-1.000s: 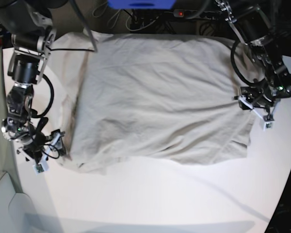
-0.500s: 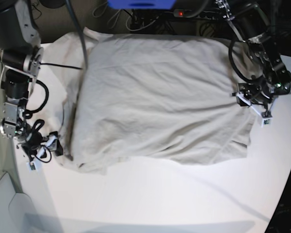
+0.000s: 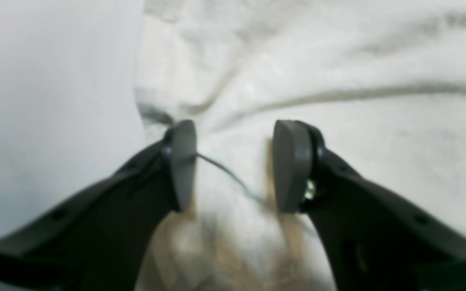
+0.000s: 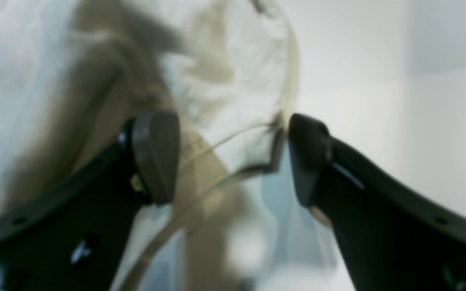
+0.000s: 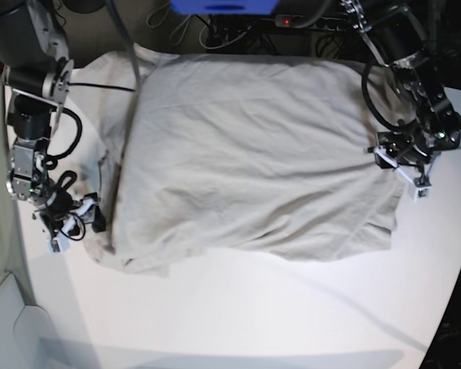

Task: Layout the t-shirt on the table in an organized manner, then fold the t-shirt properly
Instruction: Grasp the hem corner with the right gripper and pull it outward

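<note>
The t-shirt [image 5: 246, 154] lies spread, wrinkled, over the far half of the table [image 5: 238, 323]. The left gripper [image 3: 233, 165] and right gripper [image 4: 233, 157] each sit at opposite shirt edges, jaws apart, holding nothing.

Base view looked straight down over whole table [image 5: 238, 315]. Wrist views sat close behind fingertips, blurred, facing forward past them onto t-shirt [image 5: 246, 161] edges; all shared that cloth.

Black arms [image 5: 34, 115] with looped cables; grey-padded black fingers [image 3: 293, 165] (one screw showing).
</note>
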